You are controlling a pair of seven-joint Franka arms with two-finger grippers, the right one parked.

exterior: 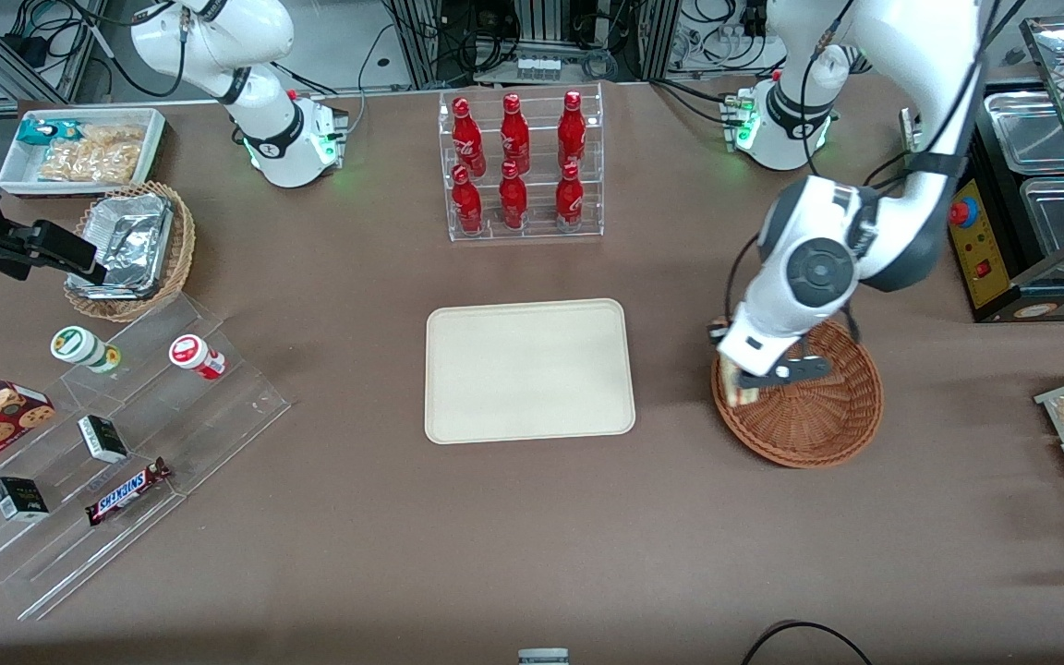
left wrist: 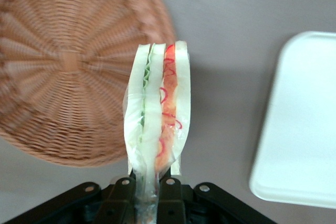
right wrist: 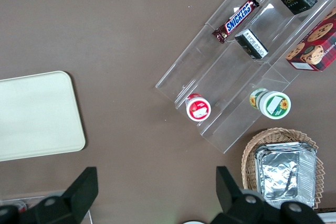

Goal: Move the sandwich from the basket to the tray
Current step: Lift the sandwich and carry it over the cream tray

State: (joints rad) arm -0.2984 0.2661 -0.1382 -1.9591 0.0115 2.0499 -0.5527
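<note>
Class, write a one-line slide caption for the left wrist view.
Gripper shut on the sandwich, lifted above the basket, tray nearby.

"SNICKERS" reads on the chocolate bar (exterior: 128, 491) lying on the clear stepped rack (exterior: 116, 443); nothing else is legible.

Clamped in the matt black gripper (left wrist: 146, 195), the sandwich (left wrist: 156, 111) wears glossy clear film; beside it, the basket (left wrist: 68, 61) is rough woven wicker, the tray (left wrist: 302, 124) smooth matt plastic.
</note>
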